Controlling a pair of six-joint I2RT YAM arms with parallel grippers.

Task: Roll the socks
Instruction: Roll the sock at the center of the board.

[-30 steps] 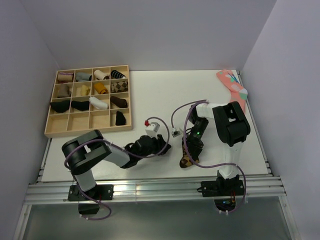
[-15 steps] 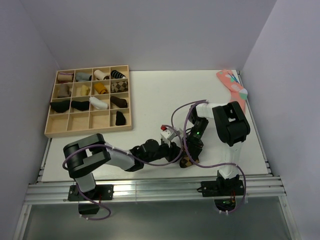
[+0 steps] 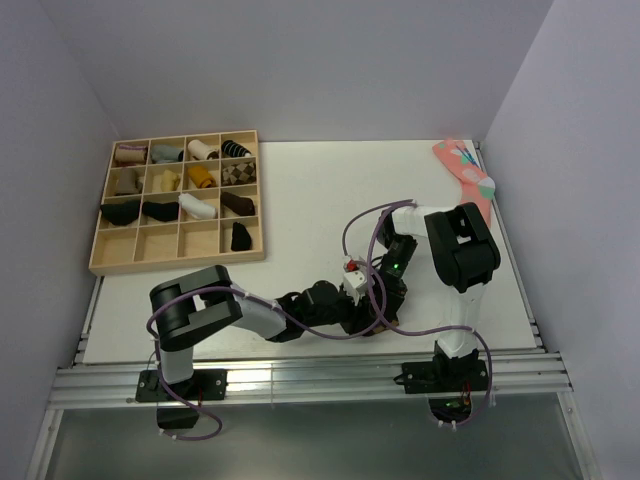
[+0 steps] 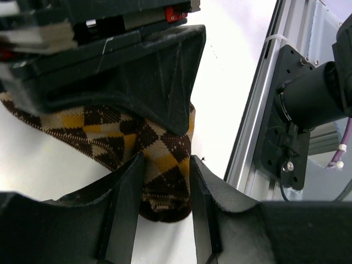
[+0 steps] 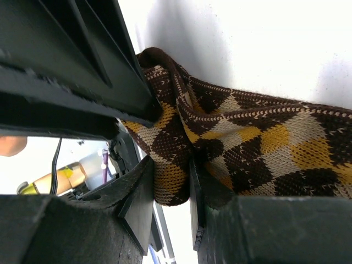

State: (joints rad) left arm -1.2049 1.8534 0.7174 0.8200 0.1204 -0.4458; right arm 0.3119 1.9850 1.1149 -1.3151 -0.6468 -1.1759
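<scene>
The dark brown argyle socks (image 4: pixel 165 170) lie at the table's near edge. They are mostly hidden under both grippers in the top view. My right gripper (image 5: pixel 170 170) is shut on a folded-over bunch of the knit (image 5: pixel 258 137), pinched tight between its fingers. In the top view it (image 3: pixel 388 296) points down at the table. My left gripper (image 3: pixel 366 312) reaches in low from the left. Its fingers (image 4: pixel 129 198) stand on either side of the socks' rounded end, and the jaws are open around it (image 4: pixel 165 160). The right gripper's black body (image 4: pixel 137 71) hangs just above.
A wooden compartment tray (image 3: pixel 100 264) with several rolled socks stands at the back left. A pink sock (image 3: pixel 466 170) lies at the far right edge. The aluminium rail (image 3: pixel 300 376) and the right arm's base (image 4: pixel 300 121) sit close beside the socks.
My left arm has swung right across the near table, from the middle to the socks, and its fingers now straddle their end. The right gripper has kept its place and its hold.
</scene>
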